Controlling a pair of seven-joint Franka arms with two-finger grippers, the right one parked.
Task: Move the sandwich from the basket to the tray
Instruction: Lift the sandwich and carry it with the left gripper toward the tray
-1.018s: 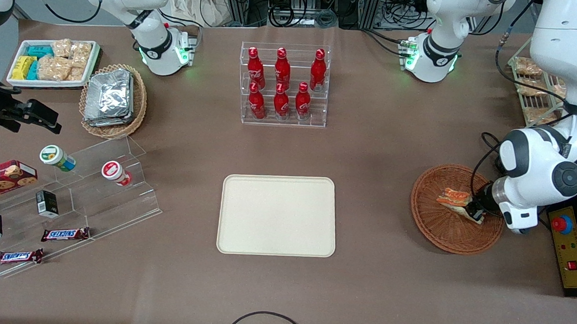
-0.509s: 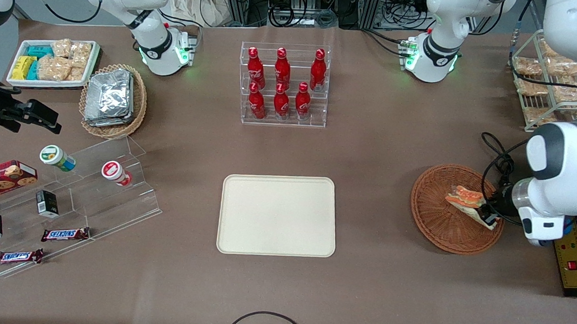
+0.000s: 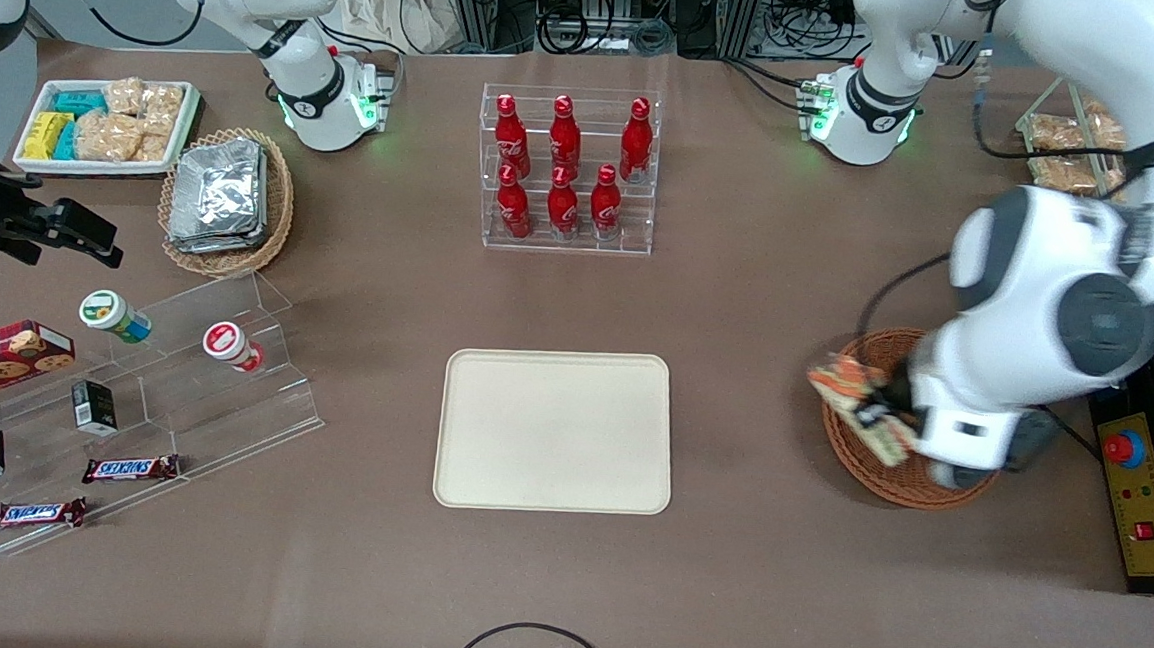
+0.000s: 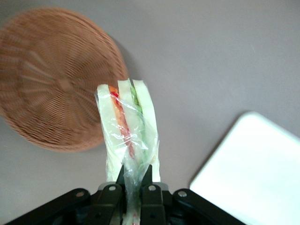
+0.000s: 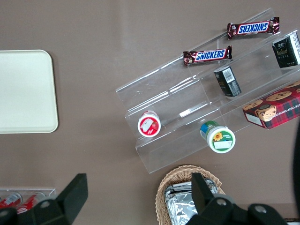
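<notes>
Right now we see the left arm's black two-finger tool (image 4: 136, 180) clamped on the small triangular wedge sandwich (image 4: 127, 136), white bread w/ orange-red & green filling, in clear plastic wrap. Its fingers (image 4: 149, 190) pinch the wrap's narrow end, nearly closed, w/ only the thin edge of the sandwich between them.

From the front, the sandwich (image 3: 857, 406) is lifted clear of the round orange-brown woven wicker basket (image 3: 878, 473), hanging tilted above the basket's rim at the edge nearest the large flat cream-beige rectangular tray (image 3: 555, 430). The tool (image 3: 880, 413) sits just beside the white wrist, over the basket. We see nothing else in the basket (image 4: 51, 79), per the wrist view.

The tray lies bare on the brown bench (image 3: 758, 305), near the basket but apart from it, toward the parked arm's end. The tray's rounded corner (image 4: 253, 164) shows in the wrist view too, w/ brown bench surface between it & the basket.

Farther from the front camera than the tray stands a clear acrylic rack of red bottles (image 3: 566, 168).
</notes>
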